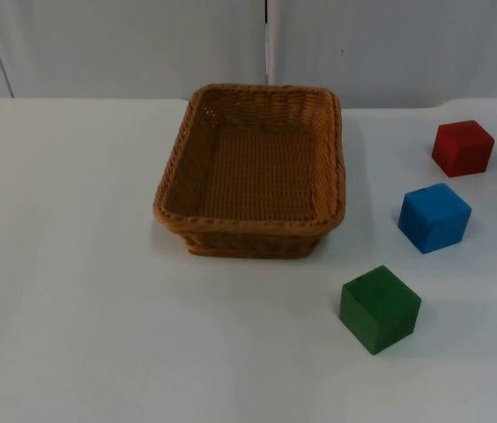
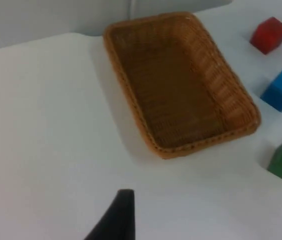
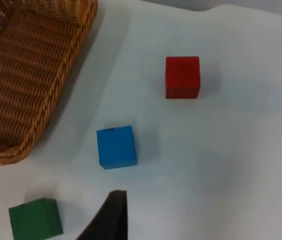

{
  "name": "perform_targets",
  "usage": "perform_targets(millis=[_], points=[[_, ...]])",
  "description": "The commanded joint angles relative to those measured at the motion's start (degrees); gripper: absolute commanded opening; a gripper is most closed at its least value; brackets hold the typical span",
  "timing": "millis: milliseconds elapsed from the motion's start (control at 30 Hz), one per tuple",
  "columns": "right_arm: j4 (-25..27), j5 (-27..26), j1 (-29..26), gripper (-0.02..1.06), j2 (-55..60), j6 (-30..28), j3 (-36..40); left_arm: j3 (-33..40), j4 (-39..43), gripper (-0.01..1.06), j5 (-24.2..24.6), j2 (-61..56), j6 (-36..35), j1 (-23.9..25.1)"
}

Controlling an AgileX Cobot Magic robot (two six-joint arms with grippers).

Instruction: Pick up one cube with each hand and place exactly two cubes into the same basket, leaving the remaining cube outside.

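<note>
A brown wicker basket stands in the middle of the table with nothing in it. To its right three cubes lie in a slanted row: red farthest back, blue in the middle, green nearest the front. My left gripper hangs over bare table left of the basket, far from the cubes. My right gripper is high above the table, tilted toward the blue and green cubes. The red cube lies beyond.
The grey partition wall closes the table at the back, just behind the basket. White table top stretches wide to the basket's left and along the front.
</note>
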Motion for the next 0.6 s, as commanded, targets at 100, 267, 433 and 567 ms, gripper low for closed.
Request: perform_targets(millis=[100,267,433,567], points=[[1.9,0.1,0.4,1.05,4.2,-1.0,-2.3,-0.4,-1.4,1.05,-3.6,3.9,0.8,-6.5],[0.3,-0.5,4.3,1.05,7.5,-2.2,-2.7,-0.4,-1.3,1.05,-7.4,8.2,0.8,-13.7],[-1.3,-1.2,8.3,1.05,10.4,-2.2,-2.7,-0.5,0.7,1.05,-10.6,13.6,0.8,-21.4],[-1.3,-2.1,10.2,1.05,12.5,-2.3,-3.0,-1.7,2.5,1.05,-12.0,18.1,0.1,-26.7]])
